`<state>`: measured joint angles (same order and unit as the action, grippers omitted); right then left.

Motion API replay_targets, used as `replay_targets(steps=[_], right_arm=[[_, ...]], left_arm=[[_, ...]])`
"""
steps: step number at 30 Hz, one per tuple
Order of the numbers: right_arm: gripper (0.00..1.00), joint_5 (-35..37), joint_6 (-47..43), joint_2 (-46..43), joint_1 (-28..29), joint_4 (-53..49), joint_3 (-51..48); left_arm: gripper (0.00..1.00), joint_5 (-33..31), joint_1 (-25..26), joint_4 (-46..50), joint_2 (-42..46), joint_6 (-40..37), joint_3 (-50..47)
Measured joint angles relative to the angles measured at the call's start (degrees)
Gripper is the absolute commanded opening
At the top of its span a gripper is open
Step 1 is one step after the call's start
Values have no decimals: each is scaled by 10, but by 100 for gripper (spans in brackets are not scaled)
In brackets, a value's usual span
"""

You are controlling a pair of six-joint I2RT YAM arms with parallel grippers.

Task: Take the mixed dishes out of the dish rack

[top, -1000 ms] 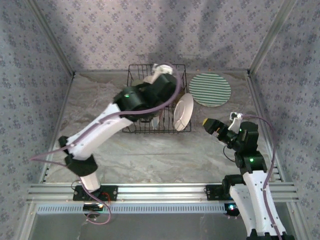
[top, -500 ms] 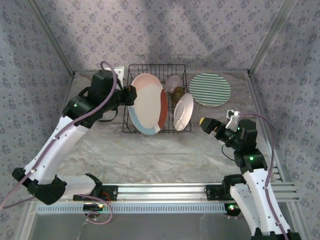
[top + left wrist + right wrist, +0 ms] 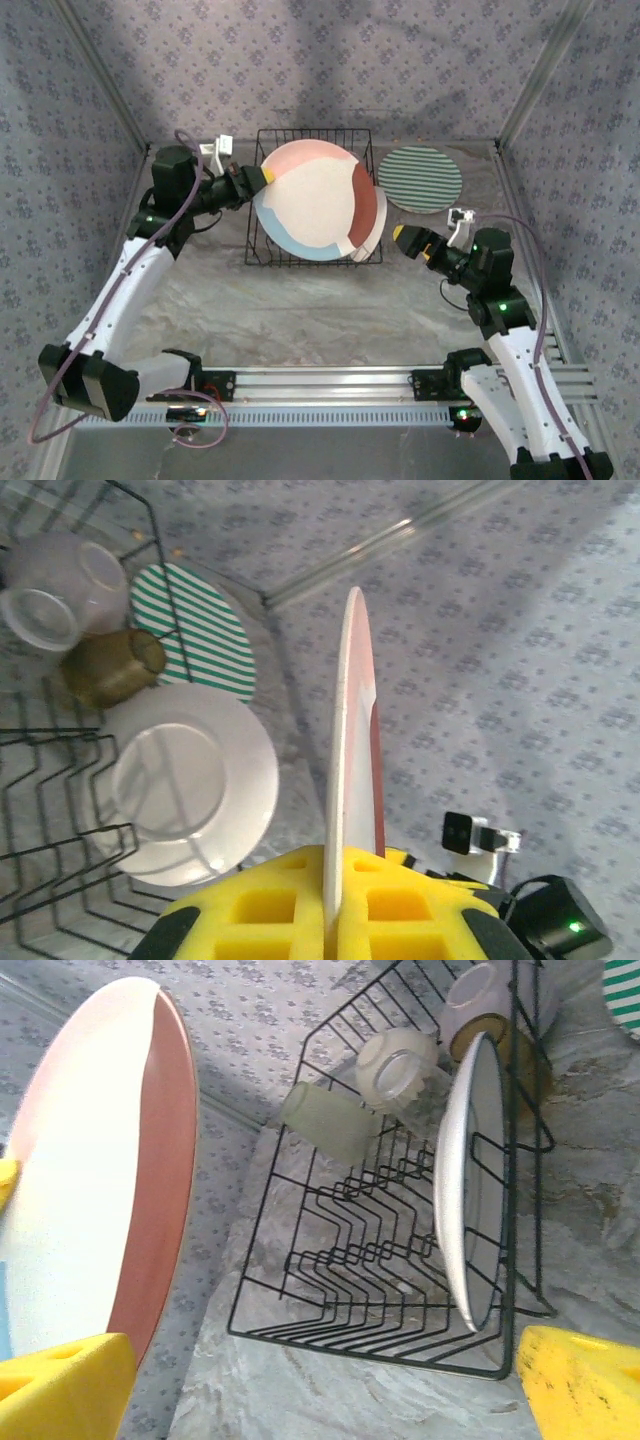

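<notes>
Pincer on the left (image 3: pixel 262 177) clamps the rim of a large plate (image 3: pixel 315 200), white with orange-red and blue, held tilted, face up, over the dish rack (image 3: pixel 300 261). A white plate (image 3: pixel 470 1190) stands inside the rack's right end. Right of the rack, the right pincer (image 3: pixel 408 241) hangs with its fingers apart.

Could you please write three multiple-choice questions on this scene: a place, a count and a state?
1. Where is the green-striped plate? A. In the dish rack. B. In a gripper. C. Flat on the table, right of the rack.
2. How many plates stand in the rack? A. One. B. None. C. Three.
3. What is the left gripper doing? A. Hanging open. B. Shut on the large plate's rim. C. Shut on a cup.
Answers: 1 C, it lies flat beside the rack; 2 A, just the white plate; 3 B, its yellow pads pinch the rim in the left wrist view.
</notes>
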<state>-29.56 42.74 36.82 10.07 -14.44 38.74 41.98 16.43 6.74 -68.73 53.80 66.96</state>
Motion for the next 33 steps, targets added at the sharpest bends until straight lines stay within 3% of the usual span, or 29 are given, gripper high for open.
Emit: replay_targets(steps=[9, 16, 21, 29, 33], right_arm=[[100, -23, 52, 20, 26, 41, 10], [98, -23, 85, 61, 66, 75, 19], [87, -12, 98, 80, 97, 93, 33], [61, 5, 116, 97, 123, 122, 47], [54, 13, 121, 101, 129, 127, 47]], left_arm=[[0, 59, -3, -168, -40, 106, -69], [0, 73, 0, -237, -41, 136, -91], [0, 77, 5, -260, -42, 144, -105], [0, 78, 7, -272, -43, 147, -121], [0, 78, 7, -273, -45, 147, -125]])
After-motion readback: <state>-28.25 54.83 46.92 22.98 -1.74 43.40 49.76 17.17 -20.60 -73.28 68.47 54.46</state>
